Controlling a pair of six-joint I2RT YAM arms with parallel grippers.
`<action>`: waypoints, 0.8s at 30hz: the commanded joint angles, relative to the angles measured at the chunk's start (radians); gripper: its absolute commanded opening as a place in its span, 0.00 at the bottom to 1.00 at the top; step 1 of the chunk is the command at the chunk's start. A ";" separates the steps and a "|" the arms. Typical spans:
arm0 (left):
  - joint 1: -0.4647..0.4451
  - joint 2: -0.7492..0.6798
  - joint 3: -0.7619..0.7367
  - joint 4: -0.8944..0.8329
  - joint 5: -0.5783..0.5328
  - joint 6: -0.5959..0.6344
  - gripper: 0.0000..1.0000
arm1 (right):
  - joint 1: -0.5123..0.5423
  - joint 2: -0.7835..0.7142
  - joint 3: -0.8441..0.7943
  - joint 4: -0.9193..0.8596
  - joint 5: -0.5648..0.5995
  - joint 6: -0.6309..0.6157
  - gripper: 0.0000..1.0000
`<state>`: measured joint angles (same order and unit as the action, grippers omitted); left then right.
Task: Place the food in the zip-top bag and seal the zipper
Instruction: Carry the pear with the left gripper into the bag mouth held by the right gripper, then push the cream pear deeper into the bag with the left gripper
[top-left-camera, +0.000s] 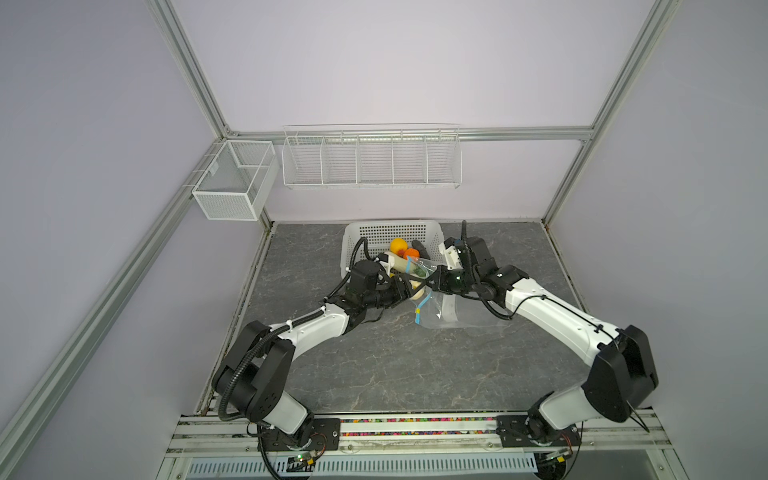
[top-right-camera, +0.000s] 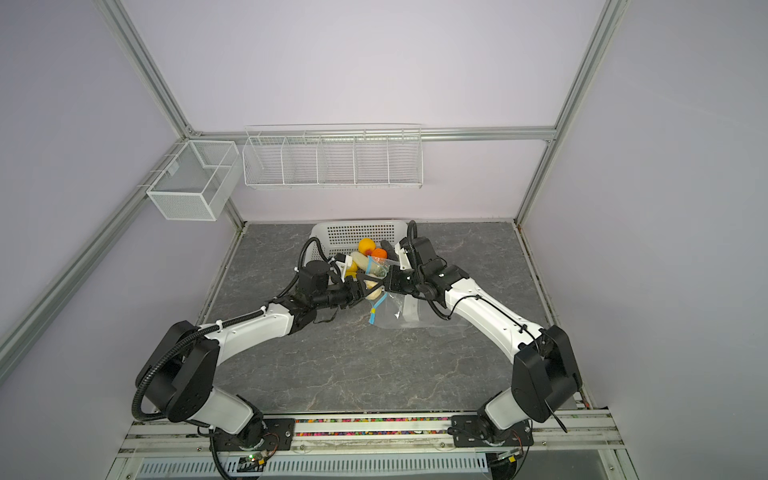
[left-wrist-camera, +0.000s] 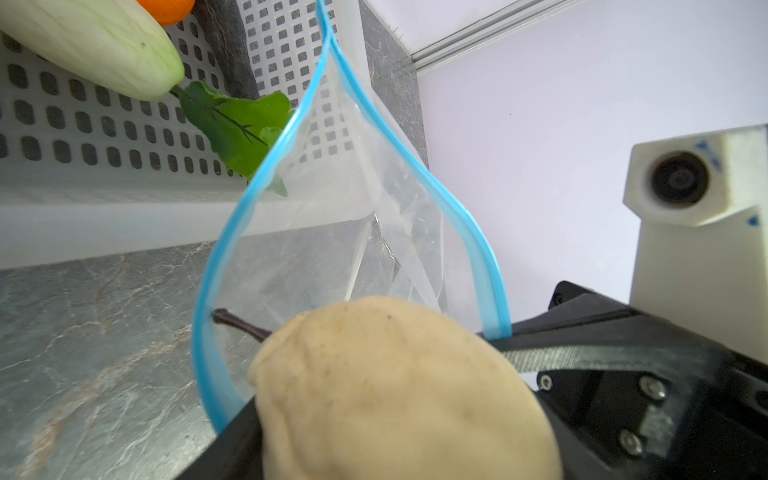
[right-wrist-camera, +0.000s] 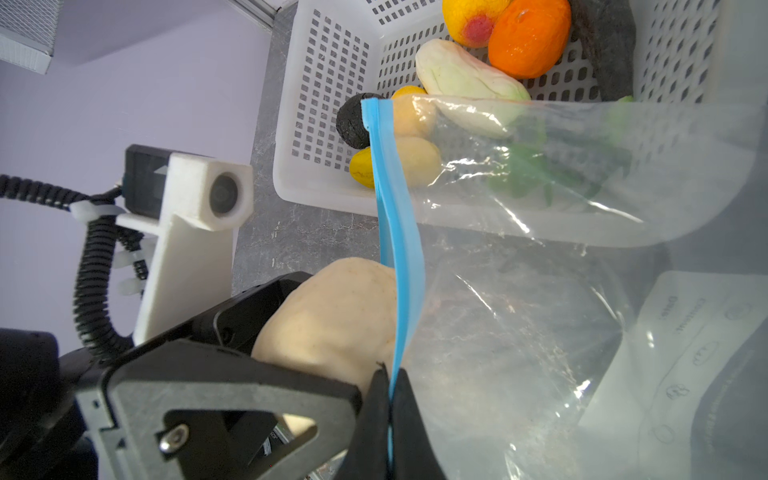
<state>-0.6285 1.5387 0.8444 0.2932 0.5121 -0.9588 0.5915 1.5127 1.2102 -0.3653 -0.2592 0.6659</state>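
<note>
My left gripper (left-wrist-camera: 399, 415) is shut on a beige pear-shaped piece of food (left-wrist-camera: 386, 374), whose dark stem pokes into the mouth of the zip-top bag (left-wrist-camera: 332, 241). The light-blue zipper (left-wrist-camera: 457, 208) loops wide around the pear's tip. My right gripper (right-wrist-camera: 390, 390) is shut on that zipper (right-wrist-camera: 399, 249) and holds the clear bag (right-wrist-camera: 540, 311) up off the table. In both top views the two grippers (top-left-camera: 415, 293) (top-left-camera: 432, 282) meet just in front of the basket, with the bag (top-left-camera: 446, 311) hanging below them. The yellow slider tab (top-left-camera: 417, 311) dangles low.
The white perforated basket (right-wrist-camera: 328, 83) behind the bag holds an orange piece (right-wrist-camera: 528, 37), a yellow one with a red spot (right-wrist-camera: 469, 20), a pale white-green one (right-wrist-camera: 465, 79), a black ball (right-wrist-camera: 353, 120), a dark long piece (right-wrist-camera: 606, 45) and a green leaf (left-wrist-camera: 237, 124). Wire racks (top-left-camera: 370, 158) hang on the back wall.
</note>
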 joint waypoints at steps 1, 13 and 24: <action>-0.005 -0.024 0.006 0.043 0.015 -0.025 0.40 | 0.020 -0.001 0.017 0.024 -0.031 0.005 0.06; -0.005 -0.016 -0.016 0.126 0.027 -0.078 0.40 | 0.021 0.007 0.028 0.026 -0.047 -0.002 0.06; -0.005 -0.008 -0.023 0.123 0.009 -0.101 0.39 | 0.021 -0.016 0.020 0.028 -0.045 0.000 0.06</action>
<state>-0.6266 1.5379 0.8253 0.3500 0.5121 -1.0397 0.5919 1.5131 1.2182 -0.3538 -0.2596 0.6651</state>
